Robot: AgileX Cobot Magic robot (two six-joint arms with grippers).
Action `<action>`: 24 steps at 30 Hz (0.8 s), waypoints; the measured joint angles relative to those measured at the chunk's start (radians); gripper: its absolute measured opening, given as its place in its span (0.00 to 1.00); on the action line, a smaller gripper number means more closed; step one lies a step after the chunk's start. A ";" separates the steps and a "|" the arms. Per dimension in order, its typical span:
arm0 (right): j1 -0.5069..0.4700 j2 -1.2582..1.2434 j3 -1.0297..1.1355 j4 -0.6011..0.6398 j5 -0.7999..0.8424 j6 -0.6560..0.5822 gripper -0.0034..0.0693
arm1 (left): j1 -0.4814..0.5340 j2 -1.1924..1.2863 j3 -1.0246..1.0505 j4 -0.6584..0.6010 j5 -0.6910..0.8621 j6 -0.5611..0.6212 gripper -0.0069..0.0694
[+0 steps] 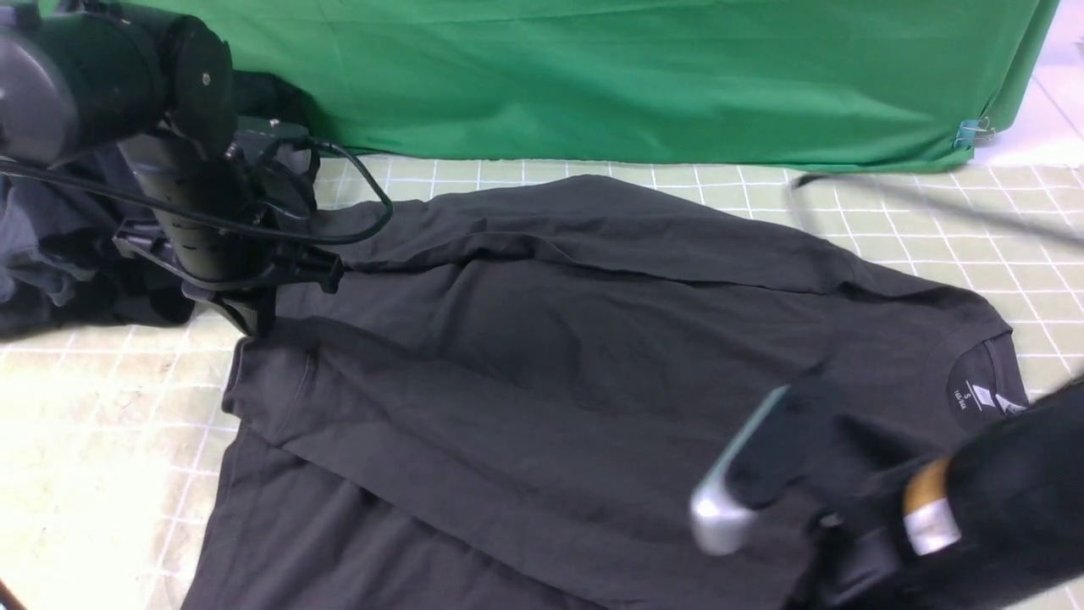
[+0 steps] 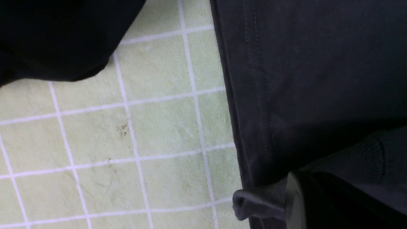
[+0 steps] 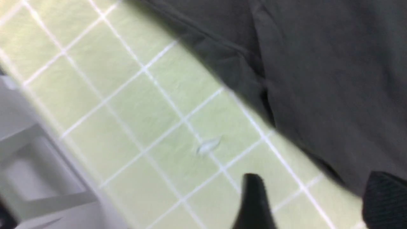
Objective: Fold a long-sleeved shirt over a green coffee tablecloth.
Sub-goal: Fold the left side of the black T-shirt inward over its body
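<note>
The long-sleeved shirt (image 1: 550, 356), dark charcoal, lies spread on the green coffee tablecloth (image 1: 110, 440). Its round neck and white tag (image 1: 982, 398) point right, and one sleeve is folded across its upper part. My left gripper (image 1: 254, 315) is at the shirt's left edge, shut on a ribbed sleeve cuff (image 2: 260, 200) that bunches out beside one finger (image 2: 294, 203). My right gripper (image 1: 762, 474) hovers blurred over the shirt's near right part. In the right wrist view its gripper (image 3: 318, 203) is open, with its fingers (image 3: 254, 200) apart over tablecloth (image 3: 143, 111) and nothing between them.
A plain bright green cloth (image 1: 635, 76) hangs along the back, held by a clip (image 1: 974, 131). A blacker pile of clothes (image 1: 59, 254) lies at the far left behind my left arm. A pale grey frame (image 3: 38, 178) shows past the tablecloth's edge.
</note>
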 joint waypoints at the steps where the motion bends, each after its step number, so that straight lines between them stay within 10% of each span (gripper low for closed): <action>1: 0.012 0.031 0.000 -0.018 -0.022 0.012 0.68 | 0.000 0.001 0.000 0.001 0.001 0.000 0.09; 9: 0.022 0.233 -0.002 -0.099 -0.089 0.036 0.68 | 0.000 0.013 0.000 0.001 0.002 -0.007 0.09; 16: 0.022 0.292 -0.004 -0.117 -0.073 0.063 0.17 | 0.000 0.014 0.000 -0.003 0.035 -0.007 0.09; 24: 0.066 0.198 0.035 -0.117 0.009 0.149 0.06 | 0.000 0.008 0.000 -0.009 0.067 -0.007 0.09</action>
